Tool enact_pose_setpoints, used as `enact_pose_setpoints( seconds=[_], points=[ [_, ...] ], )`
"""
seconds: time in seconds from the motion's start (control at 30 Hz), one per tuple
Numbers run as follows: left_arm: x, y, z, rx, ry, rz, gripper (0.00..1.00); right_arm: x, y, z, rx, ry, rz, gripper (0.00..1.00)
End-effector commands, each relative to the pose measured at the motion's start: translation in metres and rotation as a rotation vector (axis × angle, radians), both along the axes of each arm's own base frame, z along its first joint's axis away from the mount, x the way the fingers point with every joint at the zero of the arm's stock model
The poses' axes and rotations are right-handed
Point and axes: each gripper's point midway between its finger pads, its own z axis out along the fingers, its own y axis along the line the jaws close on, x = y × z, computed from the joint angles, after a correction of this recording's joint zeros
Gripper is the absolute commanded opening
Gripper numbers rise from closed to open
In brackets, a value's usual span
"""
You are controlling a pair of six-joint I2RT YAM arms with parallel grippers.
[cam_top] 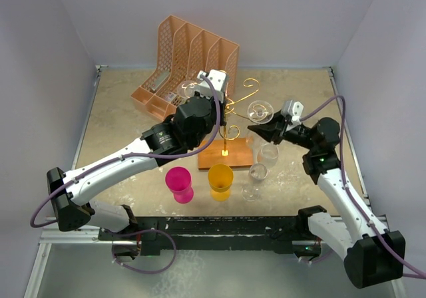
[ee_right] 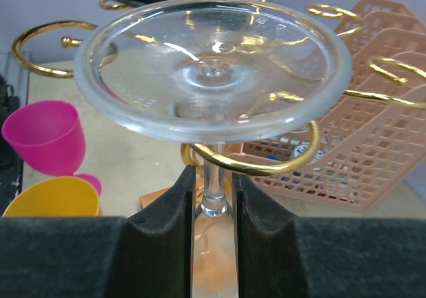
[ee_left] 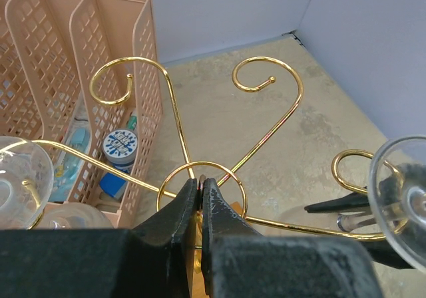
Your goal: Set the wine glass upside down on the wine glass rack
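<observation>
top: overhead, from behind, whole scene | wrists: close-up, both on wine glass rack (cam_top: 226, 157), seemingly opposite sides

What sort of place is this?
Probably a robot lab test cell: plain walls box in the tabletop, two robot arms stand at its edge, and the wine glass rack and file organizer look staged.

The speckled beige table (cam_top: 120, 132) carries a peach organizer (cam_top: 180, 52) at the back and the rack (cam_top: 227, 154) on its wooden base mid-table. A pink cup (cam_top: 179, 181) and yellow cup (cam_top: 220, 180) stand in front, with clear glasses (cam_top: 268, 153) upright just right of the base.
</observation>
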Motion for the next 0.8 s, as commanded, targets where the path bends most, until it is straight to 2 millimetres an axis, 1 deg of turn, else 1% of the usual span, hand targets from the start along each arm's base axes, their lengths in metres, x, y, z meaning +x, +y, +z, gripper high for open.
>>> enact_pose_setpoints(
  seconds=[0.0, 0.07, 0.1, 0.2, 0.33, 0.47, 0.53, 0.67, 0.77],
  points=[
    [0.003, 0.010, 0.047, -0.133, -0.096, 0.050, 0.00, 0.013, -0.012, 0.037, 0.105, -0.112, -0.143, 0.00],
    [0.004, 0.010, 0.045, -0.127, -0.092, 0.056, 0.00, 0.018, -0.016, 0.042, 0.141, -0.113, -0.185, 0.00],
    [0.004, 0.010, 0.044, -0.124, -0.089, 0.056, 0.00, 0.016, -0.017, 0.045, 0.152, -0.123, -0.187, 0.00],
    [0.004, 0.009, 0.044, -0.127, -0.084, 0.058, 0.00, 0.023, -0.021, 0.045, 0.167, -0.111, -0.225, 0.00],
    [0.005, 0.008, 0.047, -0.146, -0.076, 0.066, 0.00, 0.041, -0.022, 0.035, 0.146, -0.065, -0.267, 0.03],
    [0.005, 0.005, 0.048, -0.161, -0.071, 0.061, 0.00, 0.048, -0.021, 0.030, 0.141, -0.036, -0.267, 0.06],
    [0.004, 0.005, 0.050, -0.170, -0.068, 0.058, 0.00, 0.048, -0.020, 0.029, 0.142, -0.026, -0.266, 0.09],
    [0.002, 0.004, 0.053, -0.175, -0.063, 0.043, 0.12, 0.040, -0.019, 0.023, 0.146, -0.006, -0.248, 0.22],
    [0.000, 0.002, 0.055, -0.181, -0.060, 0.029, 0.17, 0.037, -0.019, 0.020, 0.150, 0.005, -0.247, 0.30]
  ],
)
